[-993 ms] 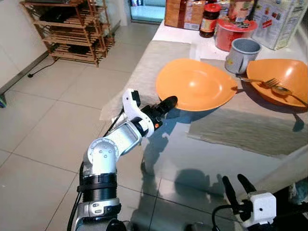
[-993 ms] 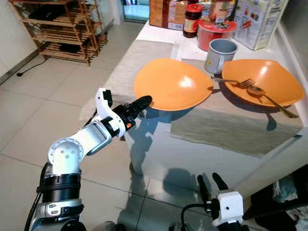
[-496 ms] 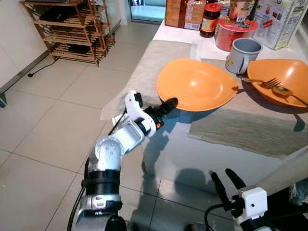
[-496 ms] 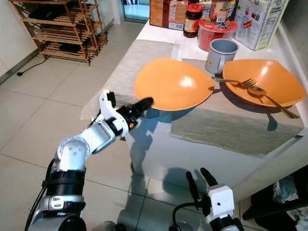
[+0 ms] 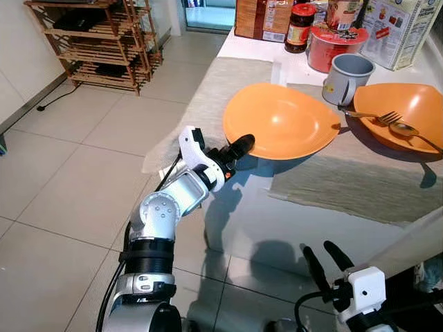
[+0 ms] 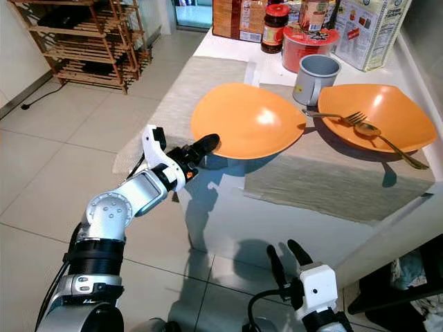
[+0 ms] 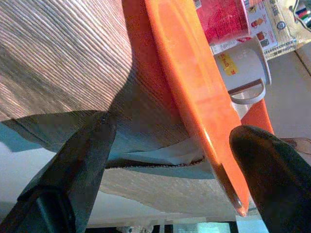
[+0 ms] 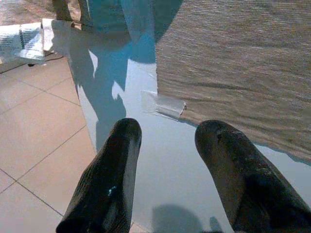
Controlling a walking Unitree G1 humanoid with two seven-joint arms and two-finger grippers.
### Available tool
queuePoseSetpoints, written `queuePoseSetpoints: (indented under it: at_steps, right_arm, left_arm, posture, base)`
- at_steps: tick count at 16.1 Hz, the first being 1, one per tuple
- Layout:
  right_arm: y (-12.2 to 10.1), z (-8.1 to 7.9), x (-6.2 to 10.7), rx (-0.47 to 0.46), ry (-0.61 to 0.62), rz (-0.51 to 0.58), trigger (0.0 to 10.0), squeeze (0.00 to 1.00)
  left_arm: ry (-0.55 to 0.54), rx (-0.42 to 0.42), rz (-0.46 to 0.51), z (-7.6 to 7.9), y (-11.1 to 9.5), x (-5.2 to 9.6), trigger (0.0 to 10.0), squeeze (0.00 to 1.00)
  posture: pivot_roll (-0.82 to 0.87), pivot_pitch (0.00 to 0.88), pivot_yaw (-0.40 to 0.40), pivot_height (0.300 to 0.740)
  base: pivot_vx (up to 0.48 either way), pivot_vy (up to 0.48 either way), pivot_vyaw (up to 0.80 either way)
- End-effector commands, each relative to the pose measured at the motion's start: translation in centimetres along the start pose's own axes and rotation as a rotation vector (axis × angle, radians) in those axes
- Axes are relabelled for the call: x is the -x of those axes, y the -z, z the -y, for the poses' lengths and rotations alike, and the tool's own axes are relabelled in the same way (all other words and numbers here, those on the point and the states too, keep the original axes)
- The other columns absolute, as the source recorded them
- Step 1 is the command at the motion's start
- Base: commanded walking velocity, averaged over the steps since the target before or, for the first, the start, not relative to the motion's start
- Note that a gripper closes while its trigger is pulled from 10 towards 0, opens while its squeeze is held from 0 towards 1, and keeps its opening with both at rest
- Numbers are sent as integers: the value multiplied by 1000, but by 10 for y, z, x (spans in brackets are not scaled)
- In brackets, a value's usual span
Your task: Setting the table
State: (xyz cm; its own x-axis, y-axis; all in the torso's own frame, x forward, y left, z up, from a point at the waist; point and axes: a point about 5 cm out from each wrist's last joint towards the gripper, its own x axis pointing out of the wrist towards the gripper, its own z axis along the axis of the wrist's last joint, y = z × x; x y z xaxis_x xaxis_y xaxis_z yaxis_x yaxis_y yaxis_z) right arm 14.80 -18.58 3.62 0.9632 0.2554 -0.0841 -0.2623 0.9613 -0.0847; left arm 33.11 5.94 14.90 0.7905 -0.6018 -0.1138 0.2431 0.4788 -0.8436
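The table point(image 5: 304, 221) stands in a tiled room with a wooden shelf point(image 5: 104, 41) far on the left, and it looks partly set: two woven placemats point(image 6: 332, 180) lie on it, the right orange plate point(image 6: 381, 114) already carries a fork point(image 6: 346, 117) and a spoon point(image 6: 384, 138), and a grey mug point(image 6: 315, 77) stands between the plates, while jars and boxes crowd the far end. The left orange plate point(image 5: 280, 121) lies near the table's left edge with its near-left rim in the wide-open left gripper point(image 5: 239, 147), so I judge its placing is not finished. The right gripper point(image 5: 325, 261), fingers parted and holding nothing, is held at the near edge.
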Motion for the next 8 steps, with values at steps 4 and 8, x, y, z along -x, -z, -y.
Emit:
queuePoseSetpoints:
  at_steps: [4,8]
  right_arm:
    - [-2,2,1,-15,9,-15,10000,0]
    - [-2,2,0,-18,6,-18,10000,0]
  left_arm:
    - [135,-11,-12,42,7,-20,10000,0]
    - [156,-32,-17,47,8,-25,6000,0]
  posture:
    - [-181,93,66,740]
    - [-181,85,70,740]
  base:
    - [0,0,0]
    - [0,0,0]
